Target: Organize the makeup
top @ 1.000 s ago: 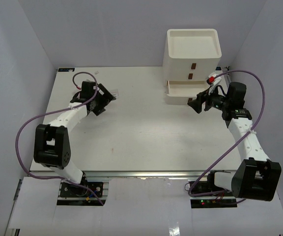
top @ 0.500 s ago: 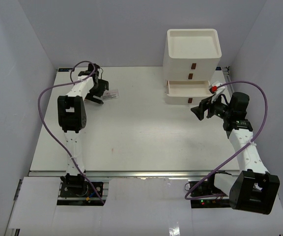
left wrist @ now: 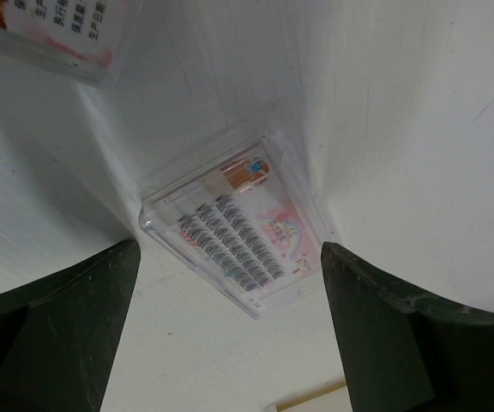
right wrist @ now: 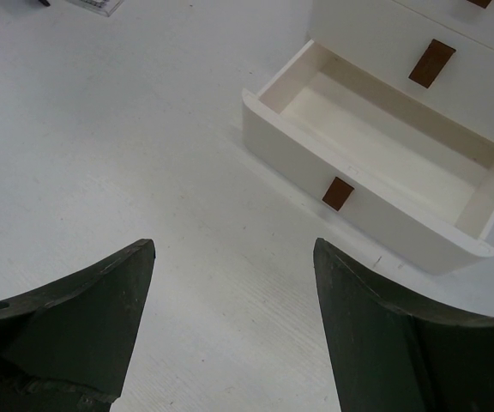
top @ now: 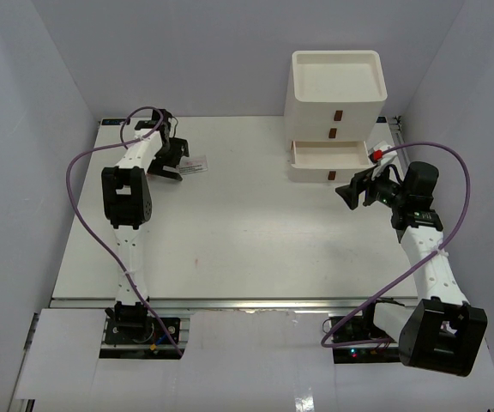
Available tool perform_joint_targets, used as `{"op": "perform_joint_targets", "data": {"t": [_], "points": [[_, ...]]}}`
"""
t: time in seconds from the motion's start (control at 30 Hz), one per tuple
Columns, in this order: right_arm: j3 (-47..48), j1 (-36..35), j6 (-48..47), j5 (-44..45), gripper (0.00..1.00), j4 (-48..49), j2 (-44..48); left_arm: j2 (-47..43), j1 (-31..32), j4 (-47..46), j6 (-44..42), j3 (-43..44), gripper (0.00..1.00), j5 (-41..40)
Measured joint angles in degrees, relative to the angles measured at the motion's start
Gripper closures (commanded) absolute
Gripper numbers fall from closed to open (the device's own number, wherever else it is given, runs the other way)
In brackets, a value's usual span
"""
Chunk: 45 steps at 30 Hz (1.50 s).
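In the left wrist view a flat clear packet of false lashes with pink and reddish marks [left wrist: 234,236] lies on the white table, between the tips of my open left gripper [left wrist: 230,247] and just beyond them. A second packet [left wrist: 58,34] lies at the top left edge. In the top view only one packet [top: 194,165] shows, just right of my left gripper [top: 168,161] at the far left back. My right gripper [top: 350,189] is open and empty, in front of the open bottom drawer [right wrist: 376,154], which is empty.
The big white drawer unit [top: 337,86] stands at the back right, its open tray top empty and its bottom drawer [top: 311,163] pulled out. Purple cables loop beside both arms. Grey walls close in the table on three sides.
My left arm has stretched out toward the back left corner and its gripper now sits by the packet. My right gripper has drawn a little to the right, away from the drawer.
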<state>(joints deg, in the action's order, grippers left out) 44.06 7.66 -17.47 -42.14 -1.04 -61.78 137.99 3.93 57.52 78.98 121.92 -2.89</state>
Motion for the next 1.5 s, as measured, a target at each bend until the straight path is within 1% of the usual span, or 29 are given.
{"op": "perform_joint_targets", "data": {"t": [0.33,0.53,0.73,0.93,1.03,1.07,1.1,1.2,1.33,1.5], "points": [[-0.82,1.07,0.82,-0.01,0.19,1.33,1.43,1.54,-0.47,0.85,1.32,2.53,0.02,1.23],[-0.86,1.69,1.5,-0.03,0.2,1.96,1.48,2.82,-0.85,0.81,2.58,3.95,0.03,3.77],[-1.25,2.01,2.05,-0.02,0.2,2.66,2.37,3.34,-1.4,0.84,3.53,4.45,0.15,5.93],[-1.71,2.04,2.09,-0.01,0.2,2.76,2.75,3.34,-1.63,-0.26,3.38,3.62,0.23,6.9],[-1.8,2.15,2.14,-0.03,0.2,2.89,2.97,3.21,-1.82,-1.21,2.99,2.95,0.32,7.63],[-1.8,2.21,2.18,-0.01,0.2,2.93,3.05,3.17,-1.91,-1.54,2.62,2.72,0.33,7.83],[-1.82,2.31,2.24,-0.03,0.2,2.91,3.14,3.13,-2.03,-2.02,2.41,2.38,0.32,8.2],[-1.86,2.47,2.28,-0.01,0.2,2.94,3.32,2.8,-2.29,-3.45,1.88,1.3,0.27,9.36],[-1.87,2.65,2.29,-0.03,0.2,2.97,3.35,2.06,-2.55,-5.98,-0.2,-0.14,0.18,10.65],[-1.87,2.84,2.31,-0.03,0.2,2.99,3.35,-1.91,-2.54,-13.14,-7.39,-7.1,0.1,11.21]]}}
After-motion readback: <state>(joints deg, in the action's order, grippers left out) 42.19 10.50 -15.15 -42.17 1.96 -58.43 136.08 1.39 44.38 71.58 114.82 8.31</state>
